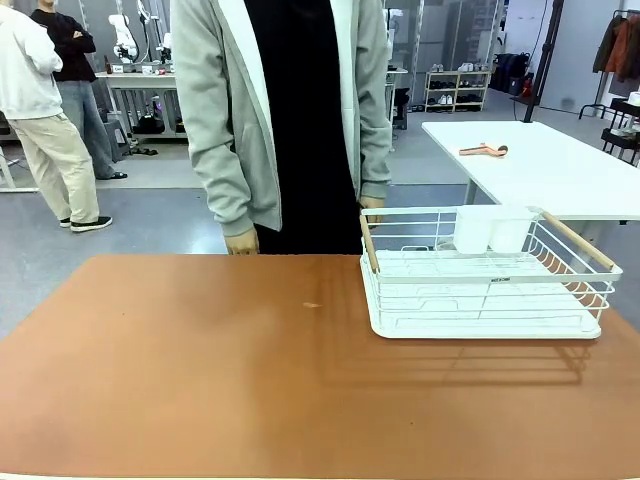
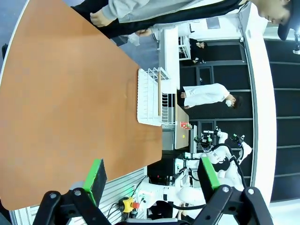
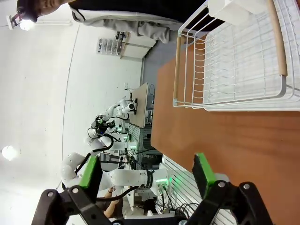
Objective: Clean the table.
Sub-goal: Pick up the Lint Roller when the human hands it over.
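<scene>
The reddish-brown table spreads across the front view, with a small pale speck near its middle. In the left wrist view the table lies below my left gripper, whose green-padded fingers stand wide apart, open and holding nothing. My right gripper is open too, held up well clear of the wire rack. A person in a grey cardigan stands at the far side, hands hanging at the table's edge.
A white wire dish rack with wooden handles and a white cup holder sits on the table's right part; the same rack fills the right wrist view's upper right. Behind stands a white-topped table.
</scene>
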`<move>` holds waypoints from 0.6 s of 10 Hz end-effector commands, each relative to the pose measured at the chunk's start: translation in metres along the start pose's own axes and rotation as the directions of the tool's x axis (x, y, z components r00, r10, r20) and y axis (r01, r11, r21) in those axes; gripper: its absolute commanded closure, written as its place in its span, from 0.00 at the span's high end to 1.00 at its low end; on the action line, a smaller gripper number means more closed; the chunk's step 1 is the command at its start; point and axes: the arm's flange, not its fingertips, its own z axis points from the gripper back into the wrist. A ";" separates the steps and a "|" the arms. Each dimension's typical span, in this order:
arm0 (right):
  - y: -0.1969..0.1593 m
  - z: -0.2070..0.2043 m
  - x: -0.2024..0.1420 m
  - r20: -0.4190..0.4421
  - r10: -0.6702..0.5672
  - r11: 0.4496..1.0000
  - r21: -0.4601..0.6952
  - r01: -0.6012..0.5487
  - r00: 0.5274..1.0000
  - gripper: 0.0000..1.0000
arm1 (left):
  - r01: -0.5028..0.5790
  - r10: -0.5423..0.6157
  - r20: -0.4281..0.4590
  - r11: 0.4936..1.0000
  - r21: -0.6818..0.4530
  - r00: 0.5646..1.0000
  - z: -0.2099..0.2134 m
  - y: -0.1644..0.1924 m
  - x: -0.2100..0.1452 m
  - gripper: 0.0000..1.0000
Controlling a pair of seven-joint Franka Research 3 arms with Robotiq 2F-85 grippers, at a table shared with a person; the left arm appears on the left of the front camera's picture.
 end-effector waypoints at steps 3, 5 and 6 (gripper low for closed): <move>0.005 0.000 0.000 0.006 0.000 1.000 0.017 0.000 1.000 1.00 | 0.020 -0.020 0.004 1.000 -0.023 1.000 0.002 -0.003 -0.002 1.00; 0.005 0.000 0.000 0.006 0.000 1.000 0.017 0.000 1.000 1.00 | 0.020 -0.020 0.004 1.000 -0.023 1.000 0.002 -0.003 -0.002 1.00; 0.005 0.000 0.000 0.006 0.000 1.000 0.017 0.000 1.000 1.00 | 0.020 -0.020 0.004 1.000 -0.023 1.000 0.002 -0.003 -0.002 1.00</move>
